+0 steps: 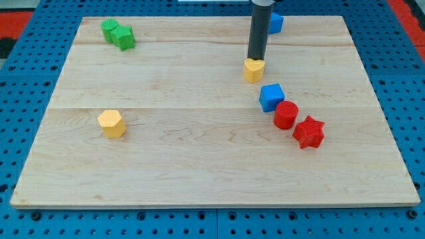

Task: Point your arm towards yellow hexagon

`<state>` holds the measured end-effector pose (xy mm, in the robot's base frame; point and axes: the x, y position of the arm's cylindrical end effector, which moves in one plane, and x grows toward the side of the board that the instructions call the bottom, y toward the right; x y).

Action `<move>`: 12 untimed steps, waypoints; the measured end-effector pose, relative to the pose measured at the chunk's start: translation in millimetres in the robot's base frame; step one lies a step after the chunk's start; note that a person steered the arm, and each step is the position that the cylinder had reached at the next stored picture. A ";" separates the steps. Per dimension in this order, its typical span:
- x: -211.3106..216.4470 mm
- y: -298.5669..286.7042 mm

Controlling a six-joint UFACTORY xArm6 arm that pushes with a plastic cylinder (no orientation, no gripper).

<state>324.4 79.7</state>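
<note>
The yellow hexagon (111,123) lies on the wooden board at the view's left, below the middle. My tip (255,61) is far to its right, near the view's top centre. It rests against the top edge of a second, smaller yellow block (254,70), which is a heart.
Two green blocks (117,34) sit together at the top left. A blue block (275,23) lies behind the rod. A blue cube (271,97), a red cylinder (286,114) and a red star (309,131) run in a diagonal line at the right. The wooden board (199,166) rests on a blue pegboard.
</note>
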 end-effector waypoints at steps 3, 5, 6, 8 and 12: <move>24.2 -15.2; 28.7 -124.4; 45.1 -177.2; 61.2 -264.1; 137.3 -383.9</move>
<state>461.7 -304.3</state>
